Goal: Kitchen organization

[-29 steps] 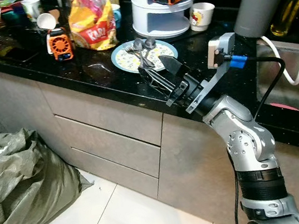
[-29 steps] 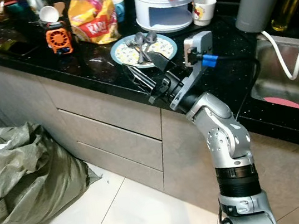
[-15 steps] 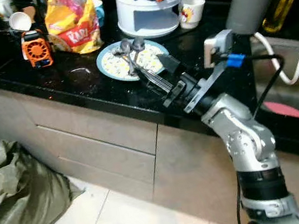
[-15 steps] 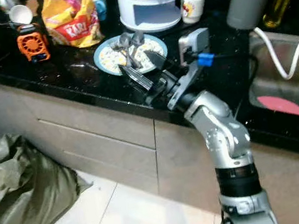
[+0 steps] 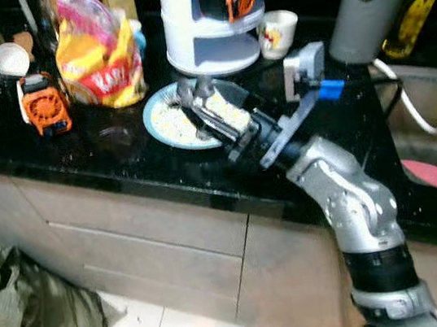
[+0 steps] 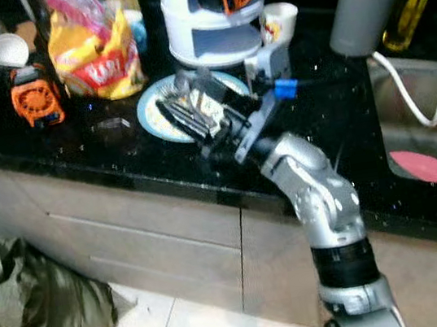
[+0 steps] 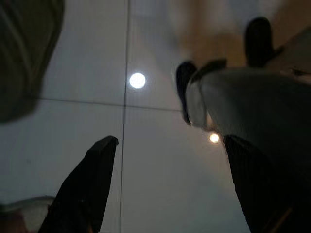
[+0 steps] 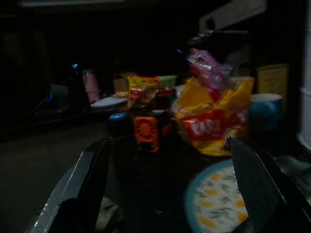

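The silver right arm bent at its elbow and reached up-left over the glossy black stone desk [image 5: 117, 146], its right claw [image 5: 205, 114] spread wide and empty above the round blue-rimmed patterned plate [image 5: 165, 124] at frame centre, metal spoons [image 5: 191, 92] lying on it. The left claw [image 7: 165, 189] hung open over pale floor tiles [image 7: 146, 160].
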Robot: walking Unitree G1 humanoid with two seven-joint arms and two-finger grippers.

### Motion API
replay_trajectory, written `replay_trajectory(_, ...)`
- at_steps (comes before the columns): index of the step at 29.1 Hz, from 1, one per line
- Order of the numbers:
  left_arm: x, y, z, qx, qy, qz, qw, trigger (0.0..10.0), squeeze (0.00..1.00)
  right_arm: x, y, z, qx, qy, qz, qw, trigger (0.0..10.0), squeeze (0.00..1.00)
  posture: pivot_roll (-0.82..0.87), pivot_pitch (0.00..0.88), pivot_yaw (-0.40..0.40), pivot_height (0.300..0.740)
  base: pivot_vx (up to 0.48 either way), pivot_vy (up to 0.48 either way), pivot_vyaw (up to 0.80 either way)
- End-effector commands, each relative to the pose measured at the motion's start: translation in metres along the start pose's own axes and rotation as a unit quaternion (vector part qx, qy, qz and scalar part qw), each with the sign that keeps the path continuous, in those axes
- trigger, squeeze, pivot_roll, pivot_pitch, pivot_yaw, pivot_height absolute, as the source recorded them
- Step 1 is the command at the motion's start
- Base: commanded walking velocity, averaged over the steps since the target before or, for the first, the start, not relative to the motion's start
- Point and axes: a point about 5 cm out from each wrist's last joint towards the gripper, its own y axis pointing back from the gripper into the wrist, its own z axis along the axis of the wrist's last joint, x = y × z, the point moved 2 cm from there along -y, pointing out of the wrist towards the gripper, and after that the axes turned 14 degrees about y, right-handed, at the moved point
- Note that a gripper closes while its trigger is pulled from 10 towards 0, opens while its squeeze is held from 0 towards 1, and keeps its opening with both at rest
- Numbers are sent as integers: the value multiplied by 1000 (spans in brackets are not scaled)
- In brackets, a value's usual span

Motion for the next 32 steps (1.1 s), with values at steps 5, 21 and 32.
replay_trajectory(5, 2, 1, -8, 12, -5, 4, 1000, 10000, 0, 5, -2, 3, 19, 27, 14, 999, 10000, 0, 31, 74, -12, 740, 0, 0, 0)
replay_trajectory(21, 0, 0, -6, 11, -10, 3, 1000, 10000, 0, -8, -10, -21, 195, 86, -48, 976, 10000, 0, 31, 71, -13, 740, 0, 0, 0)
replay_trajectory(32, -5, -1, -8, 17, -22, -3, 1000, 10000, 0, -20, -18, -43, 288, 66, -125, 947, 10000, 0, 44, 66, -41, 740, 0, 0, 0)
